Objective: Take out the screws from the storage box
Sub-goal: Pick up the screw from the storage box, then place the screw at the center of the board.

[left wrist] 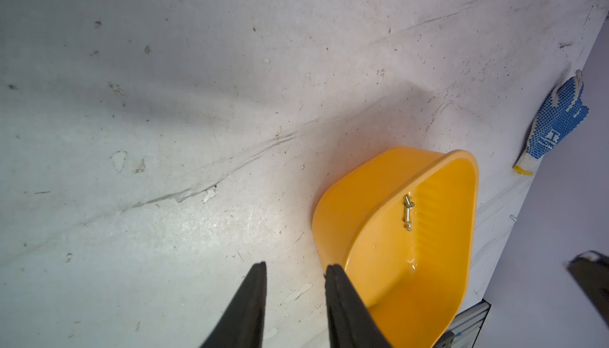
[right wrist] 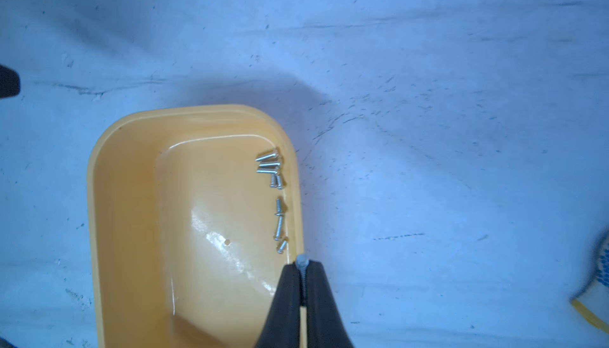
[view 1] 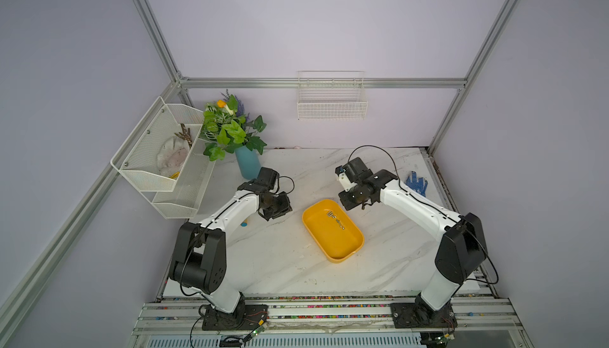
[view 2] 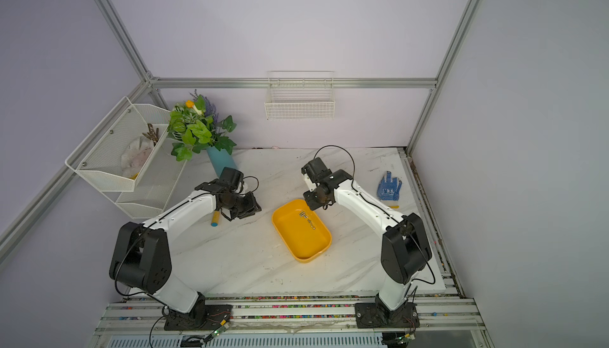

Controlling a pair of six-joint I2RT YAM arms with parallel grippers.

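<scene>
Right gripper (right wrist: 302, 269) is pinching one screw (right wrist: 302, 260) between nearly closed fingers, hovering over the far right rim of the storage box (right wrist: 95, 198). The other screws (right wrist: 267, 165) are lying inside along its right wall. Left gripper (left wrist: 295, 272) is standing partly open and empty, left of the box, which is sitting mid-table (view 1: 280, 264).

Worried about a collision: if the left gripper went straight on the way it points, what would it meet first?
Probably the bare tabletop. From the left gripper, the storage box sits just beside that line, though depth is unclear.
</scene>
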